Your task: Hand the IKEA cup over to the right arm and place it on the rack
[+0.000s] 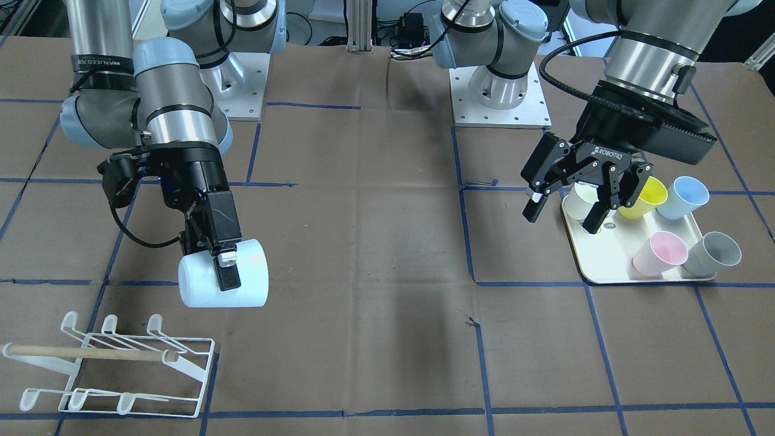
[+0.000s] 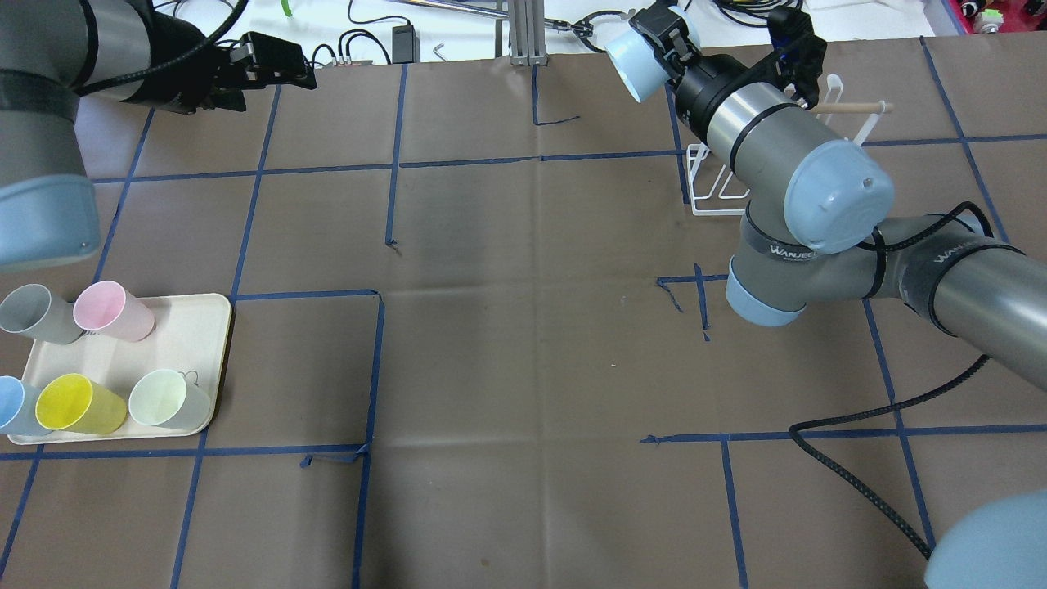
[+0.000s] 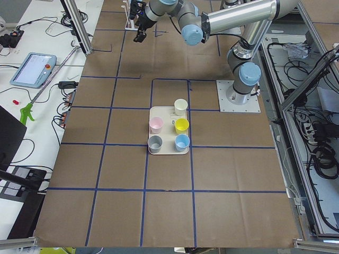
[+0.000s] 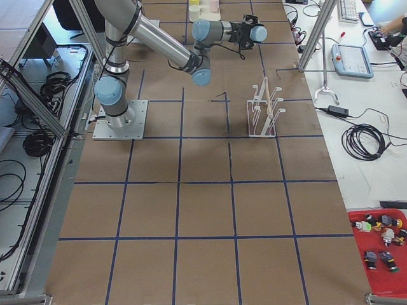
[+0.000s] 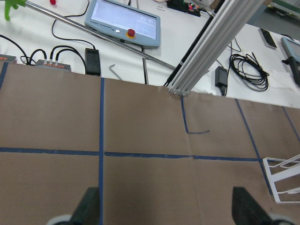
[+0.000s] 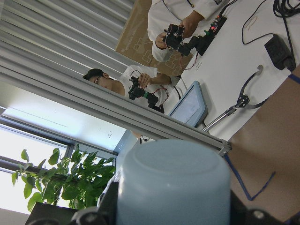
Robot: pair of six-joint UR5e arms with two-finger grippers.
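Tray (image 2: 190, 337) holds five cups (image 2: 80, 403); right pincer (image 1: 221, 266) grips pale cup (image 1: 252, 274).

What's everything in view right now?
table: one, brown with blue tape lines, under both arms
tray: one, cream, table's left side
tray cups: five, pink, grey, yellow, blue, whitish, on the tray
rack: one, white wire with wooden handle, table's right side
held cup: one, pale blue, gripped in the air near the rack
pendant: one, grey, past the table's far edge
right tool: one, black, shut on the held cup
left tool: one, black, open, empty, raised
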